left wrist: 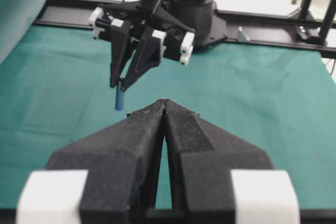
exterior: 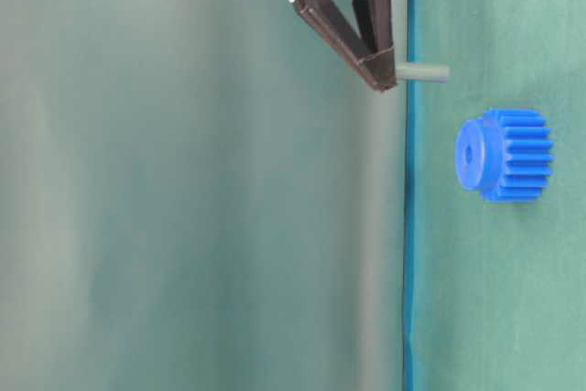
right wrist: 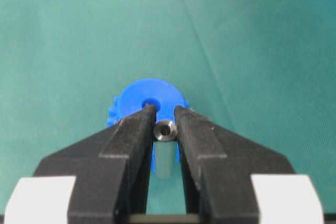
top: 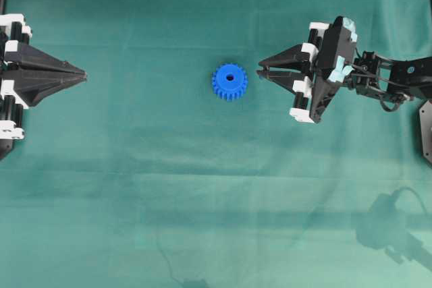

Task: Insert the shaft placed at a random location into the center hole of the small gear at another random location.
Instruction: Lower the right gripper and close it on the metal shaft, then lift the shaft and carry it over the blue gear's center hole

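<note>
The small gear [top: 229, 81], bright blue, lies flat on the green cloth with its center hole [top: 229, 77] facing up. My right gripper [top: 260, 70] hangs just to the right of it, above the table, shut on the shaft [right wrist: 165, 130]. The shaft [exterior: 423, 72] is a grey pin that sticks out past the fingertips [exterior: 380, 75] toward the cloth, off to one side of the gear [exterior: 505, 154]. In the right wrist view the gear [right wrist: 149, 95] and its hole [right wrist: 151, 100] show just beyond the shaft. My left gripper [top: 84, 73] rests shut and empty at the far left.
Green cloth [top: 202, 187] covers the whole table. A black rail [left wrist: 273, 38] and the right arm's base [left wrist: 199, 9] stand at the far edge in the left wrist view. A shadow [top: 398, 234] falls at the lower right.
</note>
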